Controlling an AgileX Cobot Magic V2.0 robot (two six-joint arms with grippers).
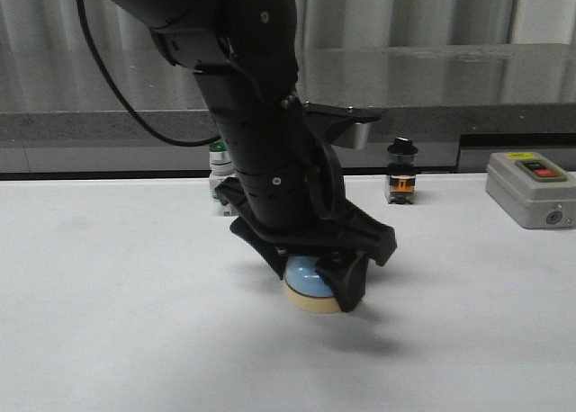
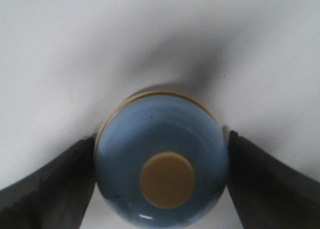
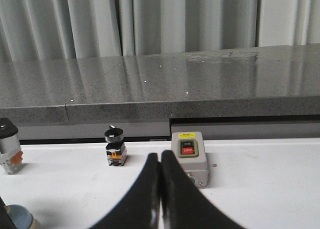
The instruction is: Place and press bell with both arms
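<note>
The left claw (image 1: 317,273) is spread only as wide as the bell (image 2: 161,161), one finger (image 2: 47,184) at each side of the blue dome, but it is opening, not clamped on it. The bell sits low on the white worktop (image 1: 108,322), near its middle. The right claw (image 3: 160,199) has its fingers closed together, empty, facing the grey switch box (image 3: 190,156).

Dim, soft overhead light; wrist pic blurry

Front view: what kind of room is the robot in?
Probably a robot test lab. A plain white table holds loose switches, like a grey button box, beside a grey stone counter and curtains. The left hand is opening around a blue bell.
</note>
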